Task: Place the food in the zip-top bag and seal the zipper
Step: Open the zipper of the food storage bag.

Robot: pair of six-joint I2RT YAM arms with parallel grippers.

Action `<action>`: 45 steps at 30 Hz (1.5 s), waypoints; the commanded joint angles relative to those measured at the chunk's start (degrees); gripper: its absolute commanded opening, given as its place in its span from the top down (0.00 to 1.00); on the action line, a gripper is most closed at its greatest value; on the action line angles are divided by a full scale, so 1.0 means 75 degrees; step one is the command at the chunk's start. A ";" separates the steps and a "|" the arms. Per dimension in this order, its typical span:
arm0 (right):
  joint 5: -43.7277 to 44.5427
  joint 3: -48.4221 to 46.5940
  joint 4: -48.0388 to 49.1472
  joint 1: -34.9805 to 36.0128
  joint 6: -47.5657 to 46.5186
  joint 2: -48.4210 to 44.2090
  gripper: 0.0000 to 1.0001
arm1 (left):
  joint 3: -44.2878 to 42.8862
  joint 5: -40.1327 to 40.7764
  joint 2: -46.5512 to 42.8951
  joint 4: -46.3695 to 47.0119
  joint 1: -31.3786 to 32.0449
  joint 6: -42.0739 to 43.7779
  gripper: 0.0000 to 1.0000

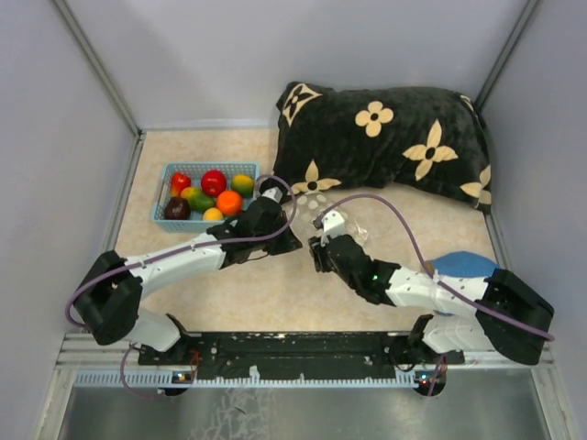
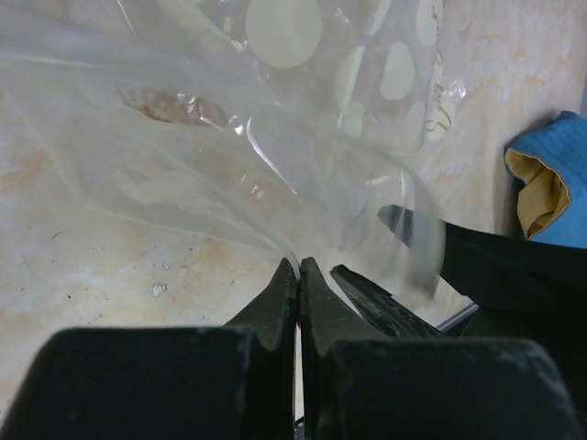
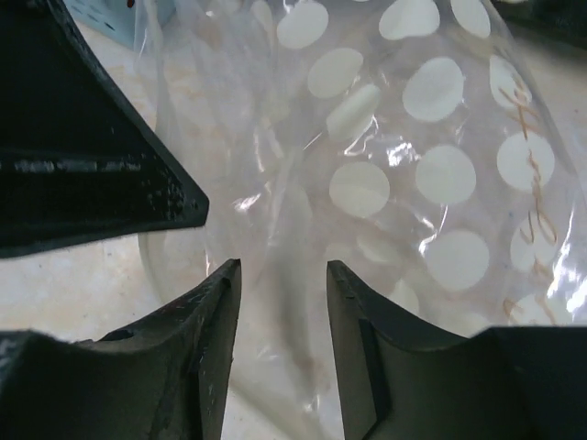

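Note:
The clear zip-top bag (image 1: 344, 225) with white dots lies crinkled between my two grippers at the middle of the table. My left gripper (image 2: 299, 266) is shut on a thin edge of the bag (image 2: 275, 137) by its mouth. My right gripper (image 3: 280, 270) is open, its fingers either side of a fold of the bag (image 3: 404, 174), not closed on it. The zipper strip cannot be told apart in the clear plastic. The food, several red, orange, yellow, green and one dark toy fruits (image 1: 206, 194), sits in the light blue basket (image 1: 161, 209) at the back left.
A black pillow with cream flowers (image 1: 385, 142) lies along the back right. A blue and yellow cloth item (image 1: 463, 266) sits by the right arm; it also shows in the left wrist view (image 2: 546, 188). Grey walls enclose the table on three sides.

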State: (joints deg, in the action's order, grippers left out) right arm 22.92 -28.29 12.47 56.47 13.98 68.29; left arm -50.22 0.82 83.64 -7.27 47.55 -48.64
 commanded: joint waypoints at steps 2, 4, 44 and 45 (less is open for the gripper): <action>0.0354 -0.0761 0.0701 0.0071 -0.0257 0.0415 0.52 | 0.0052 -0.0054 -0.0315 0.0028 0.0136 0.0213 1.00; 0.0375 -0.0918 0.0693 0.0065 -0.0376 0.0568 0.46 | 0.0030 0.0009 -0.0363 -0.0085 0.0157 0.0261 1.00; 0.1825 -0.1728 -0.1830 -0.0111 -0.1392 -0.1142 0.71 | -0.0272 0.0405 -0.1530 -0.1283 0.0218 0.1198 1.00; 0.1820 -0.1756 -0.1776 -0.0118 -0.1419 -0.1028 0.67 | -0.0315 0.0345 -0.1539 -0.1281 0.0228 0.1240 1.00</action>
State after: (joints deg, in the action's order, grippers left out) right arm 36.99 -37.85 -3.92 56.05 3.92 58.30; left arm -50.54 6.59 73.34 -17.85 49.15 -41.91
